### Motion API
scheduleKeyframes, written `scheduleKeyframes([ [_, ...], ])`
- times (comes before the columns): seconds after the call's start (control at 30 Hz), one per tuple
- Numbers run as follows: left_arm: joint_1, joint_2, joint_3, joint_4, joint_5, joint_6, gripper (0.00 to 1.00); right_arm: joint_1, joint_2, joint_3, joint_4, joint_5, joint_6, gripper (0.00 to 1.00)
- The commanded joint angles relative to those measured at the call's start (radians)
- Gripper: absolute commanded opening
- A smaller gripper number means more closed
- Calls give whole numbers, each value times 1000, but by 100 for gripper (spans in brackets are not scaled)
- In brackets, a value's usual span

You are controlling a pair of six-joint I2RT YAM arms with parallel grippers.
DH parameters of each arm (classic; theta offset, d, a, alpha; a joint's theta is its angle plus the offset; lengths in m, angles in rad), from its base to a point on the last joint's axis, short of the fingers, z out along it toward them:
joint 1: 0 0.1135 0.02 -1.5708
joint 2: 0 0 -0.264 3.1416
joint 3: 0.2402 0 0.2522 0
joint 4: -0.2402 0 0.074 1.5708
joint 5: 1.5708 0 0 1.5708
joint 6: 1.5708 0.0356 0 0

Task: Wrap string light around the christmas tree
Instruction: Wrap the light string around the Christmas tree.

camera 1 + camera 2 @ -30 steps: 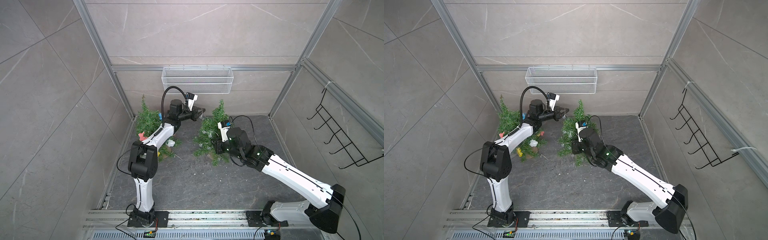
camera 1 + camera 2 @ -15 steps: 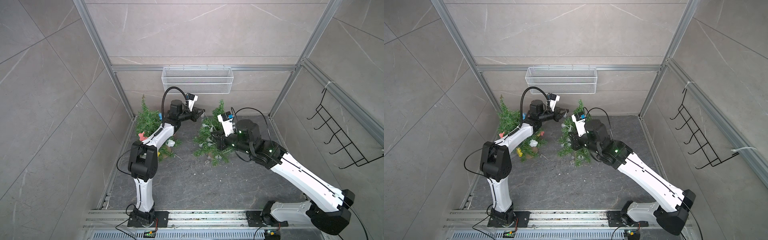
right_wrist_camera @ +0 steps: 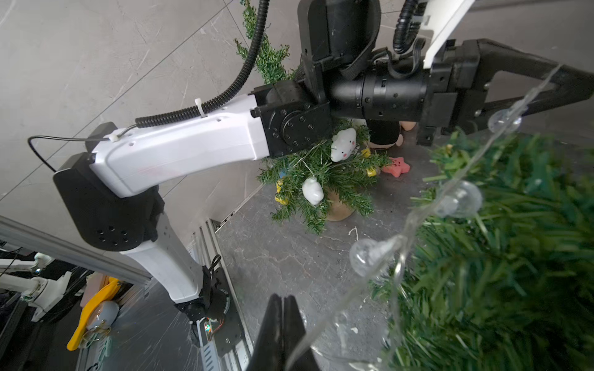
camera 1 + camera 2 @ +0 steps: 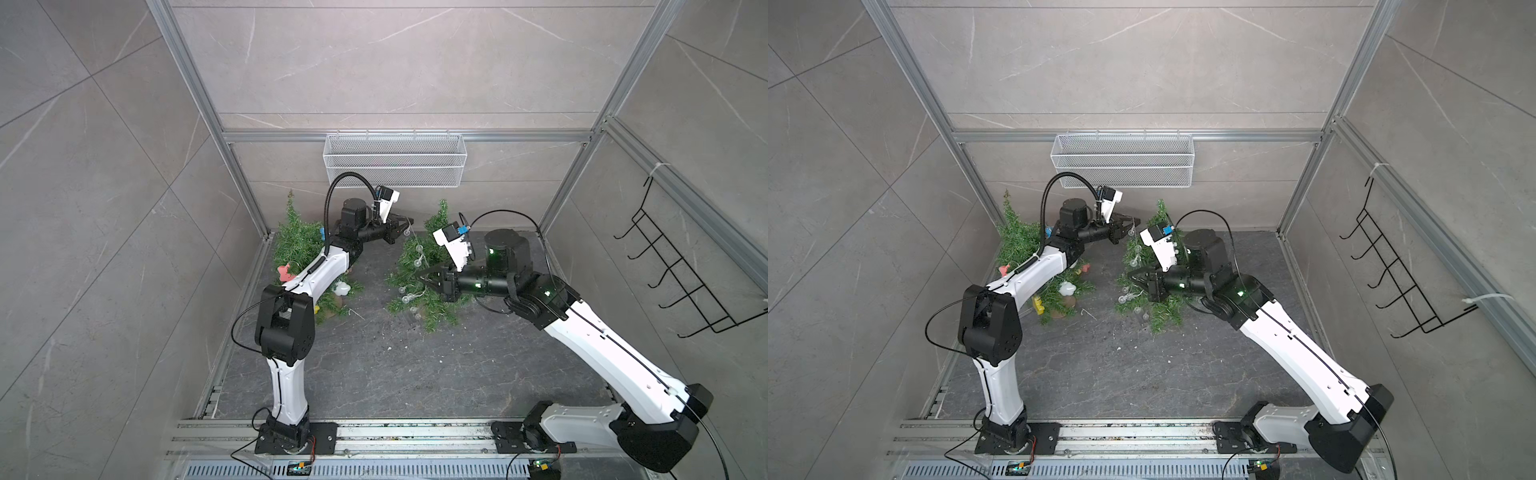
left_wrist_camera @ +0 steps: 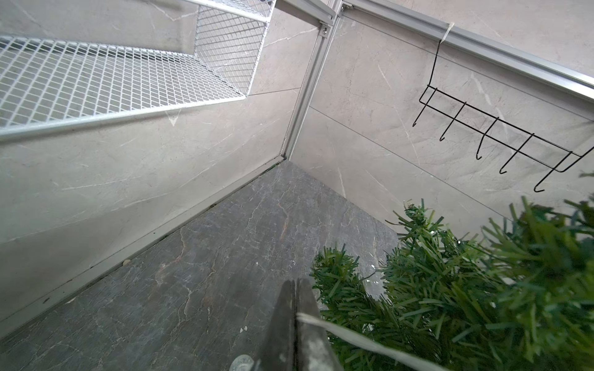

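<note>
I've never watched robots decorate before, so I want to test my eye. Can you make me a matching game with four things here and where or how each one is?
Things
1. wire basket
2. hook rack
3. cloud ornament
4. left gripper

Places and states
A. shut on the string light
B. hangs on the side wall
C. sits on the decorated tree
D. hangs on the back wall

Pairs: 1-D, 2-B, 3-C, 4-A

Mesh basket (image 4: 395,160), black hook rack (image 4: 685,266), ornamented tree (image 4: 297,245), perhaps potted
</note>
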Motion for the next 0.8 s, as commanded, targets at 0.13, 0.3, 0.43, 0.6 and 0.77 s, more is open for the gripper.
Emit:
scheduleKeyframes([
  [0.13, 34, -19, 22, -28, -115, 27, 0, -130, -218, -163, 24, -193, 79, 0],
  [0.3, 33, -42, 21, -63, -122, 42, 0, -168, -79, -95, -231, 56, 19, 0],
  [0.43, 33, -59, 14, -86, -119, 43, 1, -166, -55, -166, -106, 65, 88, 0],
  [0.6, 33, -96, 28, -171, -150, 51, 24, -166, -38, -201, -21, 41, 118, 0],
  [0.77, 33, -156, 27, -234, -167, 58, 39, -167, -17, -209, 6, 21, 122, 0],
])
